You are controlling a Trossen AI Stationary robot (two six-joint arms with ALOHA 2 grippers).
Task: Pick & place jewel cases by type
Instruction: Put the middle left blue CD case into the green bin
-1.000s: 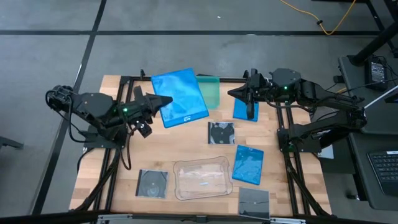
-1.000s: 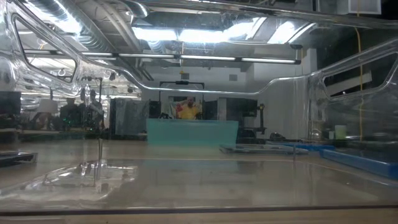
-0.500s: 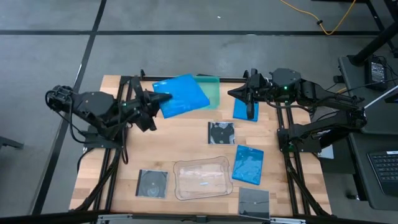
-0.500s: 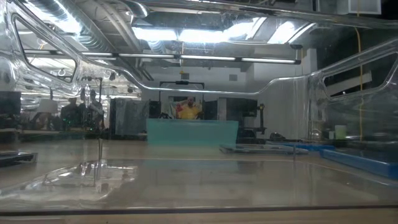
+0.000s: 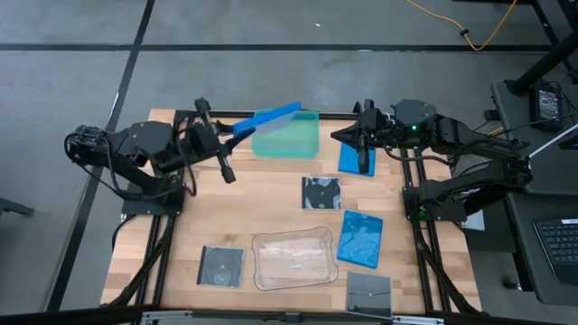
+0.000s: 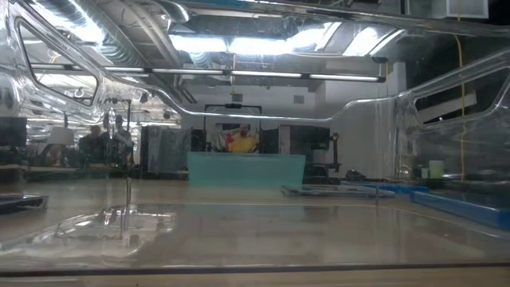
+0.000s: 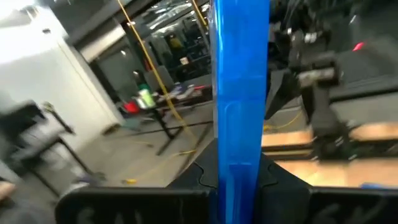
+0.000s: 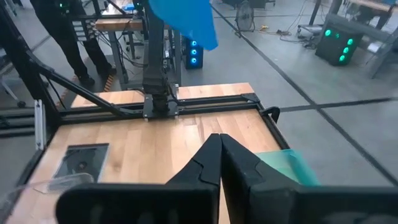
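High view: left gripper [image 5: 233,134] clamps blue jewel case [image 5: 267,118] edge-up over teal tray [image 5: 293,143]; right gripper [image 5: 336,135] closed, empty

High view looked straight down on the pale wooden table [image 5: 271,212], low view skimmed level across it, wrist views from high above it.

Grey concrete floor [image 5: 72,54], ceiling lights [image 6: 263,44]

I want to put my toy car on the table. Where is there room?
The bare wood left of the square case, between the teal tray and the clear tray, is free. The right side is crowded with blue cases.
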